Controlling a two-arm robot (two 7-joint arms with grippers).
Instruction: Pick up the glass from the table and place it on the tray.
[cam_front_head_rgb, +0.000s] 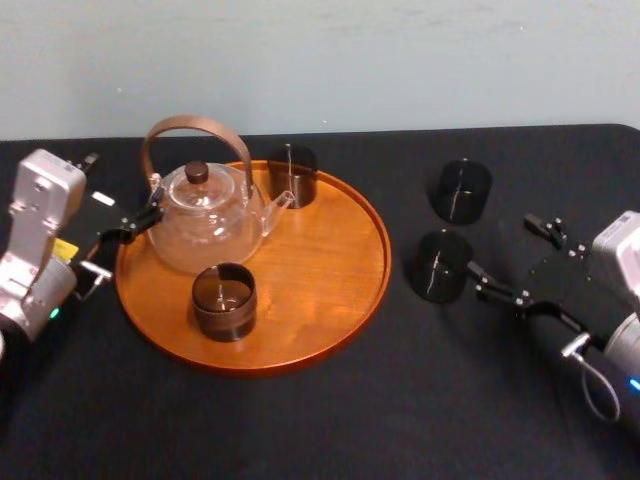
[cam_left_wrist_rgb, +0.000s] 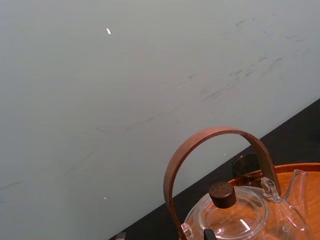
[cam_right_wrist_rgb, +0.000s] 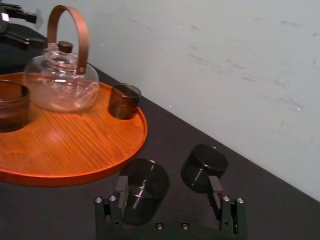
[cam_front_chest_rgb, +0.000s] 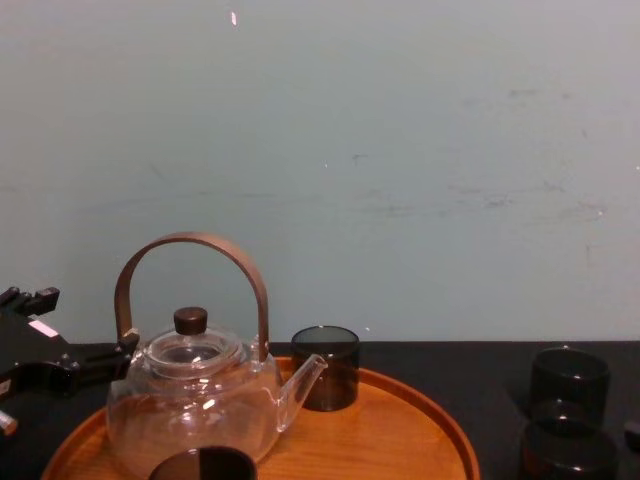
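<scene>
Round orange-brown wooden tray (cam_front_head_rgb: 330, 290): clear glass teapot (cam_front_head_rgb: 205, 225), two smoky glass tumblers (cam_front_head_rgb: 223, 300). Black tabletop (cam_front_head_rgb: 330, 420): two further tumblers (cam_front_head_rgb: 440, 265). Right tool (cam_front_head_rgb: 500, 245), left tool (cam_front_head_rgb: 130, 240): jaws apart.

I'm looking at a plain, pale grey-green wall (cam_front_chest_rgb: 420, 150) that runs the whole way behind the work. It carries faint dark scuffs and thin scratches, and a couple of tiny bright specks. Its foot meets the far edge of a wide, matte black counter (cam_front_head_rgb: 330, 420). The light falls soft and even across wall and counter.
</scene>
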